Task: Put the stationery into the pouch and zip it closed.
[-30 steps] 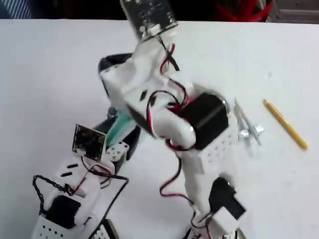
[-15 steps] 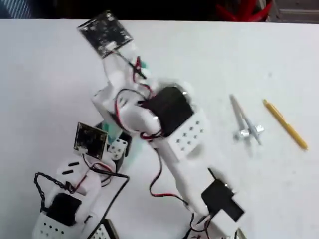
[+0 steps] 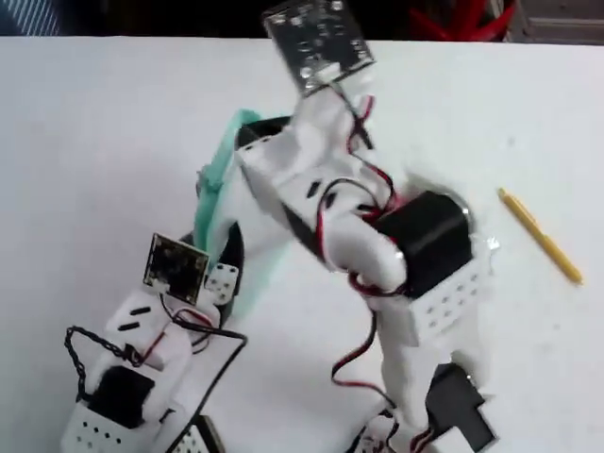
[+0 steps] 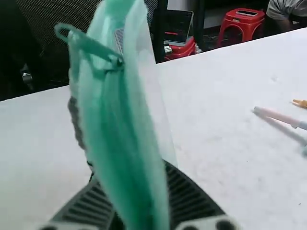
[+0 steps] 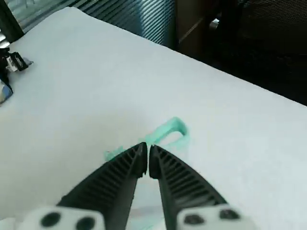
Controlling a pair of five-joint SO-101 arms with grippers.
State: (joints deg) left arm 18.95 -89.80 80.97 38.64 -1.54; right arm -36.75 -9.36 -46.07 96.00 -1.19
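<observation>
The green translucent pouch (image 3: 215,181) stands on edge, held by the left gripper only. My left gripper (image 3: 223,268) is shut on its near end; in the left wrist view the pouch (image 4: 120,143) rises upright out of the left gripper (image 4: 135,194). My right gripper (image 3: 255,135) sits at the pouch's far end. There its tips (image 5: 147,149) are pressed together on nothing, with the pouch's loop (image 5: 169,130) just beyond. A yellow pen (image 3: 540,236) lies at the right. A pink-and-silver compass leg (image 4: 278,116) lies on the table, mostly hidden behind the right arm in the high view.
The right arm's white body (image 3: 396,255) crosses the middle of the white table (image 3: 113,113) and covers much of it. Red stools (image 4: 244,19) and dark chairs stand beyond the table's far edge.
The right arm swung left, then back right and farther away. The pouch, earlier low beside the left gripper, now stands stretched out toward the far side.
</observation>
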